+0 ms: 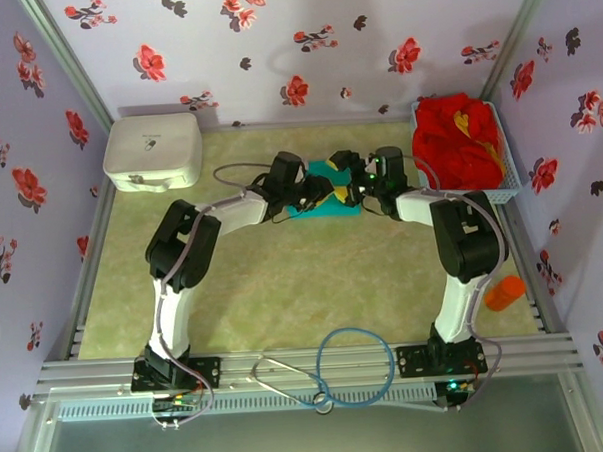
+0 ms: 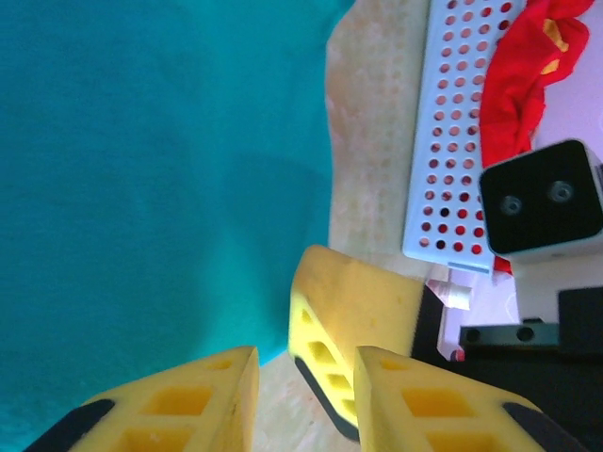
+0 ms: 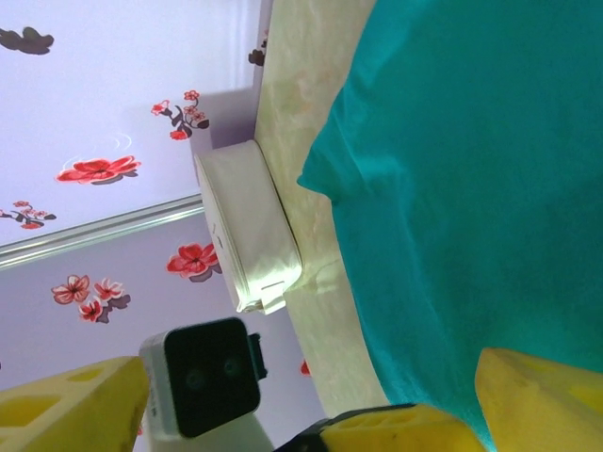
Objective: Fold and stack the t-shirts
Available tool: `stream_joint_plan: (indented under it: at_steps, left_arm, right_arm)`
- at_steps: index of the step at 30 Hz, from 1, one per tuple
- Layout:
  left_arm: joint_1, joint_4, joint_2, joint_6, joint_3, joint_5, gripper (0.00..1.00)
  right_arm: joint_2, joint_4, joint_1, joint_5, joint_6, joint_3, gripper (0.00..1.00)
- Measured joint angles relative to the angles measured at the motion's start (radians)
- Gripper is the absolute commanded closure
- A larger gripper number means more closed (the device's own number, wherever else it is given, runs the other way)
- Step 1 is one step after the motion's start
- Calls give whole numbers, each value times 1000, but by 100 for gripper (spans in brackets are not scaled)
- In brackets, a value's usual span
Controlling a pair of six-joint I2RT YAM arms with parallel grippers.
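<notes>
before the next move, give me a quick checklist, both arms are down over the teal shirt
1. Teal t-shirt lying on the table: ok.
2. Left gripper empty: ok, the jaws are apart with bare table between them.
3. Right gripper empty: ok, the jaws are wide, with cloth below them and none pinched.
4. Room between the grippers: not ok, the right arm's finger sits close beside the left pair.
5. Fold is neat: cannot tell, the arms cover much of the shirt in the top view.
6. Red t-shirts folded: not ok, they are heaped in the basket.
</notes>
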Motion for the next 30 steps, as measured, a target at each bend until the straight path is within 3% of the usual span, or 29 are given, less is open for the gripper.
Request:
stream_joint_plan:
  at_steps: [16,30]
  left_arm:
    - [18,61,61,-9,-50,-37,69]
    - [59,141,35,11,-137,-22,70]
  right_arm:
    - [114,93,14,22,47,-30,11]
    - [121,138,4,13,53,-45,11]
